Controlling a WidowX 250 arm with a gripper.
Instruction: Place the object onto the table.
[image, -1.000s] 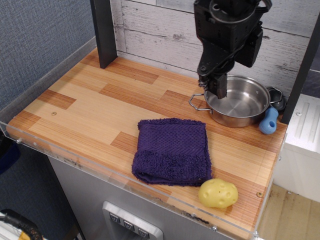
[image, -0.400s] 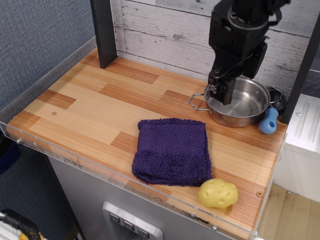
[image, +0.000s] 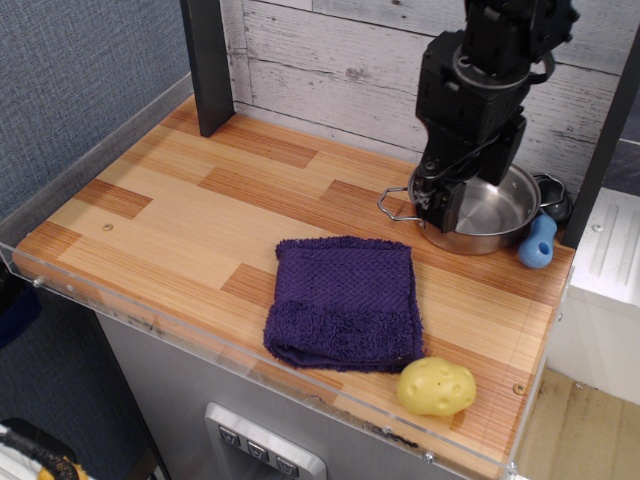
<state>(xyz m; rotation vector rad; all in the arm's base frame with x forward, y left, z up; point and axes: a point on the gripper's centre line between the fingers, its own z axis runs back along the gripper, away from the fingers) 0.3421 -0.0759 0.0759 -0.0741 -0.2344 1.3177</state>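
The gripper (image: 432, 203) has dropped lower – its fingers now reach down over the near rim of the steel pot (image: 487, 212) at the worktop's (image: 200, 215) back right corner – so a grab looks close, though I cannot tell if they are clenched.

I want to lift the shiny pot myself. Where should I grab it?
Probably the pot's near rim, from above. It sits upright and open-topped, so one finger can go inside the thin wall and one outside. The hand hangs over that left edge. The wire loop handle looks too thin.
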